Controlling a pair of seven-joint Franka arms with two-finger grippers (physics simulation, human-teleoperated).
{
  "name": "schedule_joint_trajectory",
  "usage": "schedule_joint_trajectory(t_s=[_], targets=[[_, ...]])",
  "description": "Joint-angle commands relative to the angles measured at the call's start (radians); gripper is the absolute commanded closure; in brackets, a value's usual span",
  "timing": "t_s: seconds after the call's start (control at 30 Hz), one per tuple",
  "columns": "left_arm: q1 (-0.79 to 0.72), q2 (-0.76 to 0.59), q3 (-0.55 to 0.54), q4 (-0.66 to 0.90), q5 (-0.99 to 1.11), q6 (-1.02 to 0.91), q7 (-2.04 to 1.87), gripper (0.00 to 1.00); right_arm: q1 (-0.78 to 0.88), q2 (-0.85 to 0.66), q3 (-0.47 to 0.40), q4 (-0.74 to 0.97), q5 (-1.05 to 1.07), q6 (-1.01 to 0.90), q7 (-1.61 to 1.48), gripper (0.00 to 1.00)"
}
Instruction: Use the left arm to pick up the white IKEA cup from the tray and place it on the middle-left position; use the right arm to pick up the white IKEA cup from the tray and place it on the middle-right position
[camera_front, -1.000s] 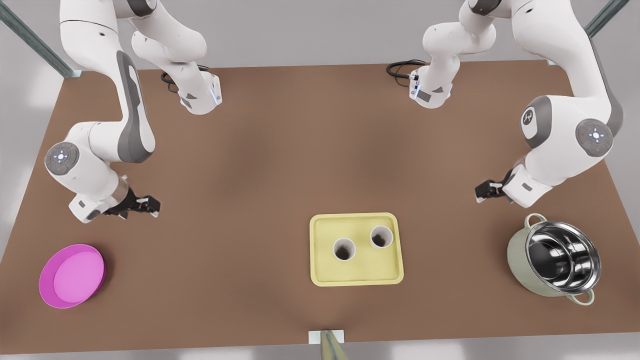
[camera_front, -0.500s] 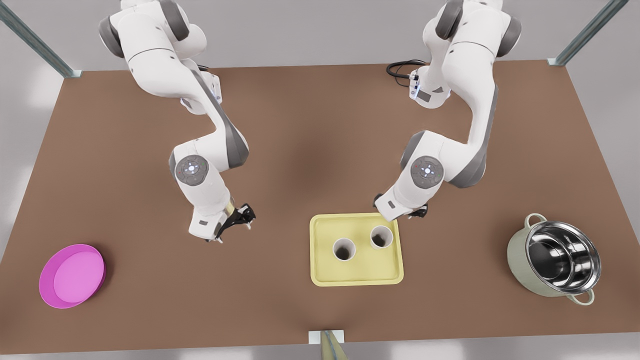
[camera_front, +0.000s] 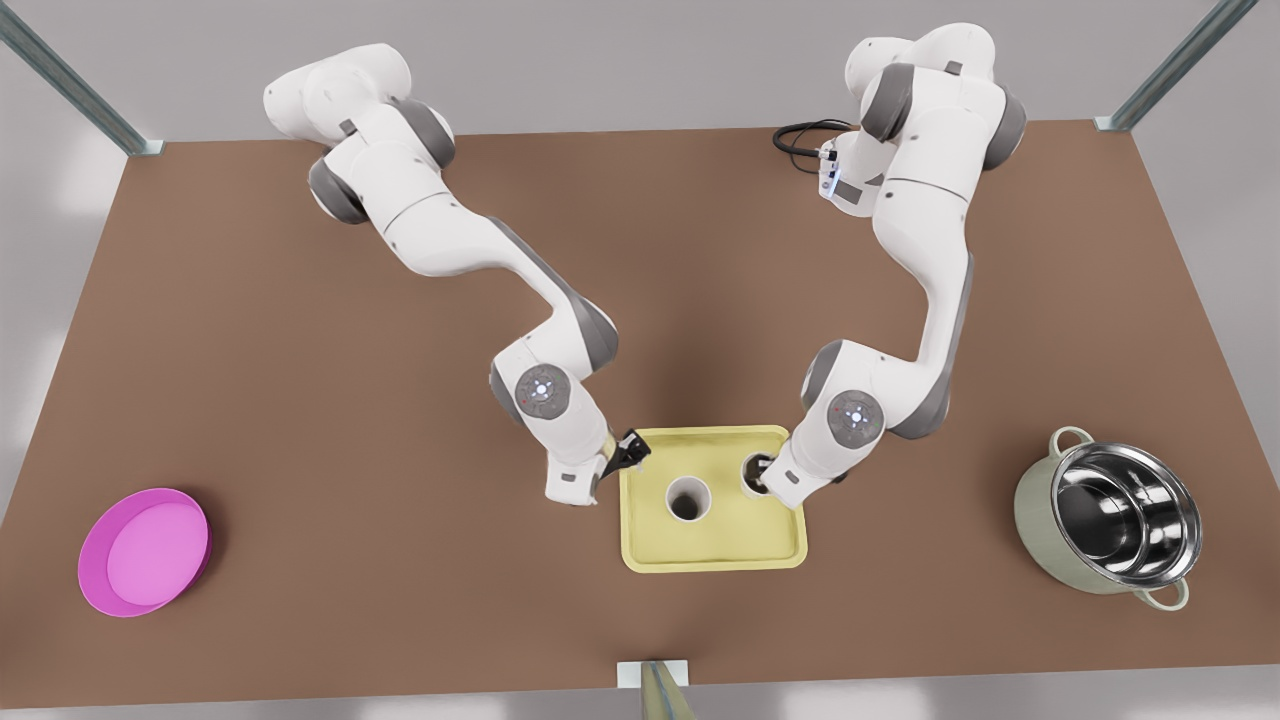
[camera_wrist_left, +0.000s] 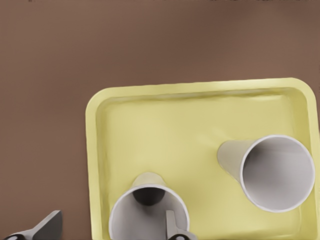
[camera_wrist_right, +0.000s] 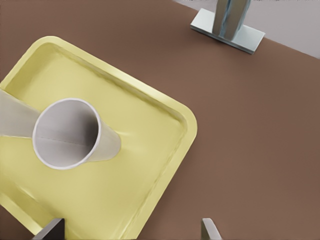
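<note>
Two cups (camera_front: 688, 497) (camera_front: 757, 472) upright on tray (camera_front: 712, 556), mouths up | left end effector (camera_front: 628, 450) open, empty | right end effector (camera_wrist_right: 131, 231) open, empty

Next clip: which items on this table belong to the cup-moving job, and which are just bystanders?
Job items: pale yellow tray; white cup nearer the left gripper; second white cup; left gripper; right gripper.

Bystanders: pink plate; steel-lined pot; black cable.

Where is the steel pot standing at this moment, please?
The steel pot stands on the brown table at the front view's right, near the front edge, well apart from the yellow tray at the centre.
</note>
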Motion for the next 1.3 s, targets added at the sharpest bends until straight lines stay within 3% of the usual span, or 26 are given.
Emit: schedule_joint_trajectory(t_s=[0.0, 0.2, 0.57, 0.6, 0.67, 0.8, 0.93, 1.03, 1.17, 1.27], targets=[[0.002, 0.007, 0.000, -0.009, 0.000, 0.049, -0.046, 0.00, 0.016, 0.027, 0.001, 0.010, 0.002, 0.161, 0.225, 0.00], [0.012, -0.034, 0.008, -0.143, 0.010, 0.125, -0.011, 0.00, 0.036, 0.139, -0.002, 0.086, 0.000, 0.318, 0.232, 0.00], [-0.004, 0.018, 0.004, -0.129, 0.001, 0.141, -0.026, 0.00, 0.067, 0.177, -0.010, 0.088, 0.000, 0.411, 0.240, 0.03], [-0.004, 0.018, 0.004, -0.117, -0.002, 0.141, -0.028, 0.13, 0.067, 0.184, -0.016, 0.088, -0.001, 0.413, 0.237, 0.03], [-0.004, 0.016, 0.004, -0.115, -0.002, 0.141, -0.029, 0.49, 0.067, 0.184, -0.021, 0.088, -0.001, 0.418, 0.237, 0.04], [-0.007, 0.018, 0.000, -0.100, -0.002, 0.141, -0.071, 0.81, 0.083, 0.193, -0.024, 0.088, -0.001, 0.468, 0.242, 0.04], [-0.007, 0.015, 0.000, -0.100, 0.004, 0.131, -0.069, 0.90, 0.094, 0.219, -0.031, 0.088, -0.001, 0.470, 0.245, 0.07], [-0.004, -0.028, 0.003, -0.100, 0.001, 0.058, -0.063, 0.90, 0.096, 0.220, -0.034, 0.086, -0.001, 0.482, 0.242, 0.13], [0.153, -0.142, 0.006, -0.163, 0.001, -0.046, 0.280, 0.89, 0.096, 0.222, -0.030, 0.086, -0.001, 0.481, 0.245, 0.47], [0.325, -0.148, 0.004, -0.209, -0.053, 0.026, 0.653, 0.89, 0.108, 0.222, -0.034, 0.086, -0.001, 0.481, 0.243, 0.61]])
